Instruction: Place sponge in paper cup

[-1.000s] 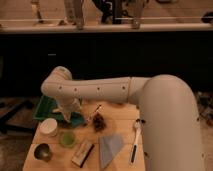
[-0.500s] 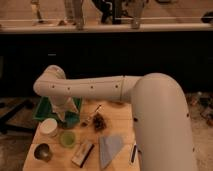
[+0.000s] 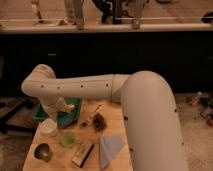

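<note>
One paper cup (image 3: 48,128) stands upright near the left edge of the wooden table (image 3: 120,120), white and plain, with no print on its sides. Just behind it lies a green tray (image 3: 72,114). The sponge cannot be picked out; the arm's forward end hides the spot above the tray and cup.

The gripper (image 3: 56,111) hangs at the end of the single white arm (image 3: 85,87), low over the tray's near edge and just above and right of the paper cup. Its fingers are pressed together; whether anything sits between them cannot be told.

Just right of the paper cup stands one small translucent green cup (image 3: 67,139), and in front of both, at the table's near left corner, one shiny metal cup (image 3: 42,151). One tan-and-black block (image 3: 83,153) lies right of the green cup, beside one folded grey-blue cloth (image 3: 110,147). A dark brown clump (image 3: 99,121) sits mid-table. No readable writing shows anywhere.
</note>
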### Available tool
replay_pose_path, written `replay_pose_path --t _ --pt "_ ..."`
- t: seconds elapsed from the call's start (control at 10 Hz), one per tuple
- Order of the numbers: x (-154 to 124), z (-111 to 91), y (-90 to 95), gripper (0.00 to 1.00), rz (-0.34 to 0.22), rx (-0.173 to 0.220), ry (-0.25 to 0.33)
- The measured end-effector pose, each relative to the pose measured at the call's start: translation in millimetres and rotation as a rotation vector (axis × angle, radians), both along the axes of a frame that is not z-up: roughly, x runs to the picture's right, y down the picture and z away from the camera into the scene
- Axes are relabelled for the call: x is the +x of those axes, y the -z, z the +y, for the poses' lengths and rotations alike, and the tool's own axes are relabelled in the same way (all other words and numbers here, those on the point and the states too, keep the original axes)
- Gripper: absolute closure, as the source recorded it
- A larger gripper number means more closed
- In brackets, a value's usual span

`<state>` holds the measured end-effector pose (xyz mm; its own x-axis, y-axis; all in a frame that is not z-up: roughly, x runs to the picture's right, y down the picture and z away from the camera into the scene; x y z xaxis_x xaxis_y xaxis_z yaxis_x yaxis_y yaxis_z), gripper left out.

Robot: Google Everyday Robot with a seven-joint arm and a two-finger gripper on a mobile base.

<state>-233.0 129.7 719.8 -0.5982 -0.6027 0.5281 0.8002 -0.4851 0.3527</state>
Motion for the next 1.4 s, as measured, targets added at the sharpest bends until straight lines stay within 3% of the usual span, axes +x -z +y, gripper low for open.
replay_pose_path --t 0.4,0.8,1.4 --pt "-23.1 7.9 -2.3 1.00 -0.050 -0.026 0.035" --pt "-37.6 17.9 -6.5 1.00 -0.115 -0.081 0.038" --pt "-64.7 31.1 -7.5 1.00 -0.152 -0.116 0.087"
